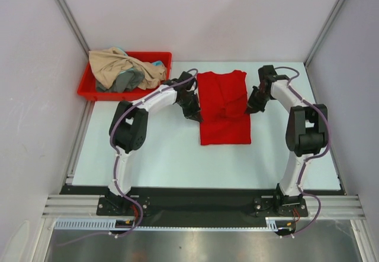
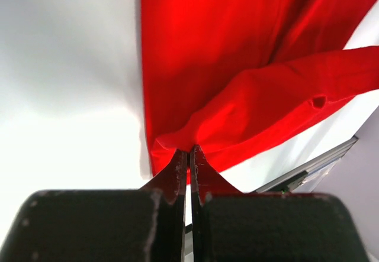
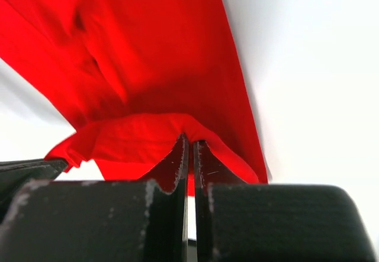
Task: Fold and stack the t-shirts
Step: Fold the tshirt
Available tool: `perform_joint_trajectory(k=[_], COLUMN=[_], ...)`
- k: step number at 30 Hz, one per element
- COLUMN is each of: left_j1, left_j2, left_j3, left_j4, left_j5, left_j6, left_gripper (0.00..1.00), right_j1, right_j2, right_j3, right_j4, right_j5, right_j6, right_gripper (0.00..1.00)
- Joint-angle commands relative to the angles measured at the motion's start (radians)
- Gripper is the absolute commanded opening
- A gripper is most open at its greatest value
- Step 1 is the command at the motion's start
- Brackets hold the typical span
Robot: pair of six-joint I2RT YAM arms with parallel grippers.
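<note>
The red t-shirt (image 1: 222, 105) lies in the middle of the pale desk (image 1: 160, 155), already narrowed into a long strip, with both arms meeting it about halfway along its length. The left gripper (image 2: 189, 154) has its jaws closed together on a pinch of the shirt's left edge, and the right gripper (image 3: 189, 141) is likewise clamped on a raised fold at the right edge; both wrist views show cloth tenting up into the closed tips. This is light, limp cloth that I judge will sag and drape between the 2 holds, so it needs both edges carried level and together, or the fold will skew. Thin cloth can also slip from a shallow pinch; the bites here look small, right at the side edges. The best holds are the side edges where layers double up, as now. Near the shirt's bottom end there is open desk toward the arm bases, and bare surface on both sides. The red tray (image 1: 89, 87) sits at the far left corner, holding the other t-shirts (image 1: 124, 70) in a crumpled beige, grey and light blue heap, close behind the left arm's elbow; the walls stand close on either side.
</note>
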State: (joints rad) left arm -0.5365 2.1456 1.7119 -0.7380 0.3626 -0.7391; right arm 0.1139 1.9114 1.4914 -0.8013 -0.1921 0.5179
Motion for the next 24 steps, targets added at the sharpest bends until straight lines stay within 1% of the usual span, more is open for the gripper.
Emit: perform_joint_trajectory(k=[1, 9, 14, 24], left_j1=[0.023, 0.063, 0.069, 0.078], left_j2=[0.023, 0.091, 0.137, 0.195], left_j3=[0.074, 0.132, 0.202, 0.293], left_j4=[-0.025, -0.004, -0.012, -0.026], left_j5=[0.039, 0.071, 0.093, 0.101], left_j6=[0.015, 0.001, 0.001, -0.017], left_gripper=[0.0, 0.0, 0.0, 0.0], right_j1=[-0.008, -0.016, -0.026, -0.062], right_j2=[0.064, 0.141, 0.172, 0.21], right_j3=[0.099, 0.194, 0.221, 0.257], right_j4=[-0.027, -0.027, -0.029, -0.018], right_j5=[-0.026, -0.058, -0.067, -0.09], right_j6=[-0.042, -0.044, -0.05, -0.061], right_gripper=[0.0, 0.0, 0.0, 0.0])
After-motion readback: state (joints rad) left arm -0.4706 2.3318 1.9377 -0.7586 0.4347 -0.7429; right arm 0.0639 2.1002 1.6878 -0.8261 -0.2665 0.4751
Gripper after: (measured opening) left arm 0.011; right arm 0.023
